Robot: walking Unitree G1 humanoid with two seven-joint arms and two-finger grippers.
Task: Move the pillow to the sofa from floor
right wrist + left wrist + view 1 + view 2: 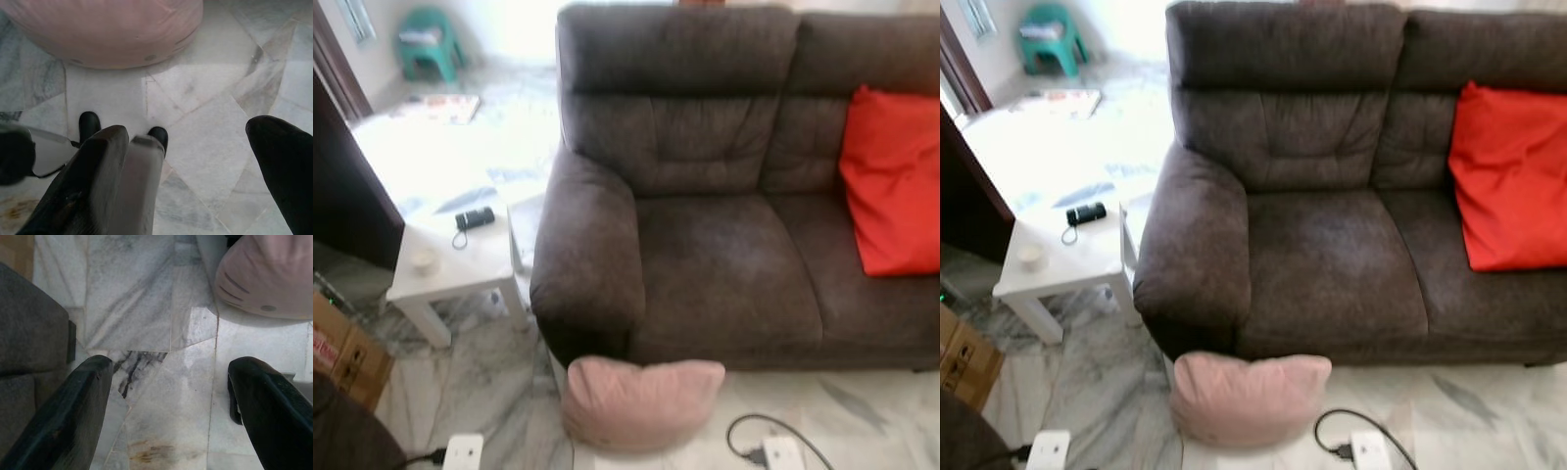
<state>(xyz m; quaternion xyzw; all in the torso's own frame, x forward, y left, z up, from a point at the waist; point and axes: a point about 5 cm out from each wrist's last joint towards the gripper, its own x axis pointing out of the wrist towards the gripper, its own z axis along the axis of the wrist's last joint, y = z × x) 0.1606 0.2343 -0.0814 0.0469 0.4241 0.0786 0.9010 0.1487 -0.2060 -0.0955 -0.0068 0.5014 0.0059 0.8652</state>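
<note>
The pink pillow (pixel 641 401) lies on the marble floor (pixel 489 377), pressed against the front of the dark brown sofa (pixel 724 255) at the foot of its left armrest. It is not yet on the seat. On the right end of the sofa a red cushion (pixel 893 181) leans against the backrest.

My left gripper (pixel 166 406) hangs above the floor with its fingers spread wide and nothing between them. Ahead of it I see one rounded corner of the pillow, apart from my fingertips. A dark grey upholstered edge (pixel 29 328) sits beside one finger.

My right gripper (pixel 205 171) is also released, its two black fingers well apart over pale marble tiles. The pillow lies just ahead of it, not touching.

To the left of the sofa stands a small white bench (pixel 460 259), just beside the armrest. A small black device (pixel 475 217) with a thin cord rests on it, and a small pale cup (pixel 423 259) sits near its front corner. A cardboard box (pixel 342 352) stands on the floor at the left edge. A black cable (pixel 773 426) curls on the floor to the right of the pillow, running to a white plug block (pixel 783 452). Far back, near the wall, stands a green plastic stool (pixel 429 44).
</note>
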